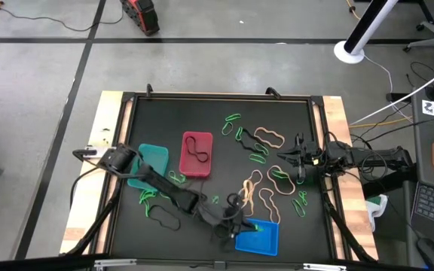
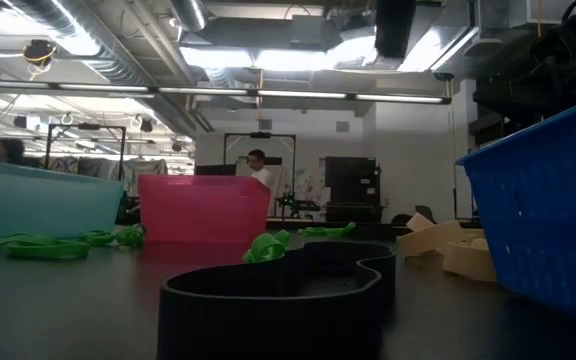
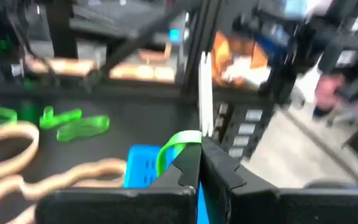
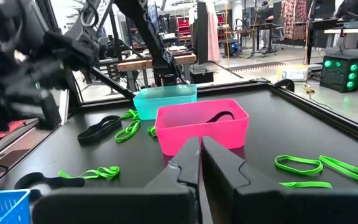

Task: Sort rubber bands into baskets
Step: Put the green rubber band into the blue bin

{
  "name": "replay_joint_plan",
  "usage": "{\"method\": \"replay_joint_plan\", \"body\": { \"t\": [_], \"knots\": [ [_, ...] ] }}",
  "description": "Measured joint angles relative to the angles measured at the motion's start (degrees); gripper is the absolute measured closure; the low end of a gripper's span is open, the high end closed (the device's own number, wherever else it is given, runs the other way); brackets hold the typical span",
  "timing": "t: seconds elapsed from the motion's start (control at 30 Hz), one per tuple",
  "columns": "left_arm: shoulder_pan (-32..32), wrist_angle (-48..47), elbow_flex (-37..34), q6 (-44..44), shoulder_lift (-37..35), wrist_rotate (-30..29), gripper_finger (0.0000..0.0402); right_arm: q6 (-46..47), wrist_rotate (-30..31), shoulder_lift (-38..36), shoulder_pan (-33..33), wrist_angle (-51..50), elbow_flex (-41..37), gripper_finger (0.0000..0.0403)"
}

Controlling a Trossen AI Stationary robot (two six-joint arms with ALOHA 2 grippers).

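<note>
My left end effector (image 3: 199,163) pinches a green rubber band (image 3: 174,148) above the blue basket (image 1: 259,239); my right end effector (image 4: 200,163) hangs closed, empty, over the tabletop (image 1: 217,113).

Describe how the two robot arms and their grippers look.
Both arms are dark, nearly black, built of jointed segments. The left arm trails black cables near its base, as does the right arm. The left gripper and right gripper each end in two flat, black, wedge-shaped fingers. No markings show.
</note>
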Motion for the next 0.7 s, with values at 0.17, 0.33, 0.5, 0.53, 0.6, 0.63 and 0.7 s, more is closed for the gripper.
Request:
{"method": "replay_joint_plan", "body": {
  "t": [0.17,0.33,0.5,0.53,0.6,0.63,0.7],
  "knots": [
    [-0.29,-6.62,-0.03,-1.09,1.34,0.11,0.0390,0.00,0.00,0.00,-0.01,-0.04,-0.01,0.0384],
    [-0.12,-11.71,-0.13,-1.49,1.49,-0.03,0.0389,0.00,-0.02,0.00,0.00,-0.11,-0.01,0.0384],
    [-0.01,-12.00,-0.13,-1.56,1.49,-0.50,0.0389,0.00,-0.02,0.00,-0.01,-0.13,-0.01,0.0384],
    [-0.01,-12.00,-0.13,-1.59,1.49,-0.66,0.0389,0.00,-0.02,0.00,-0.02,-0.13,0.00,0.0384],
    [-0.01,-12.04,-0.13,-1.86,1.49,-1.43,0.0389,0.00,-0.02,0.00,-0.01,-0.15,0.00,0.0384],
    [-0.01,-11.98,-0.13,-2.24,1.49,-2.05,0.0388,0.00,-0.02,0.00,0.00,-0.15,-0.01,0.0384],
    [-0.01,-11.97,-0.13,-3.56,1.49,-2.88,0.0381,0.00,-0.02,0.00,-0.02,-0.17,-0.01,0.0384]
  ]
}}
